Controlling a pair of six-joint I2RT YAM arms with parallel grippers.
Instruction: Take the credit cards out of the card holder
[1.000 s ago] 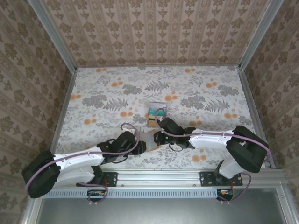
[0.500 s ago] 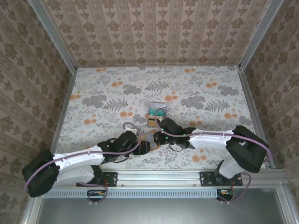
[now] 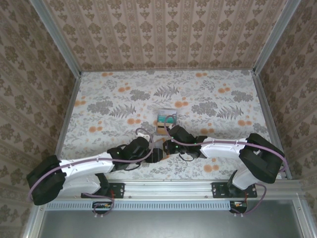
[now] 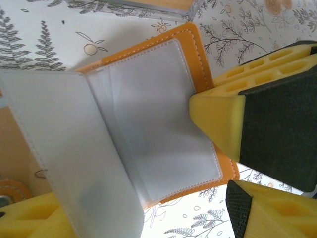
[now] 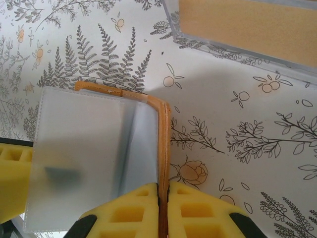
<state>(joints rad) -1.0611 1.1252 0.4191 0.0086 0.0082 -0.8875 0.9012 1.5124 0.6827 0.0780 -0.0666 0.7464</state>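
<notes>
Noted card holder [image 4: 153, 124] lying open on floral tabletop [image 3: 208, 94], pale translucent sleeves up, orange cover beneath. Saw right pincer [image 5: 163, 191] pressed together on holder's orange edge, pinching it. Found left pincer [image 4: 141, 198] spread, yellow fingers [image 4: 29, 218] either side of holder's loose flap. Logged credit cards [image 3: 164, 122], teal and orange-tan, lying just beyond holder.
</notes>
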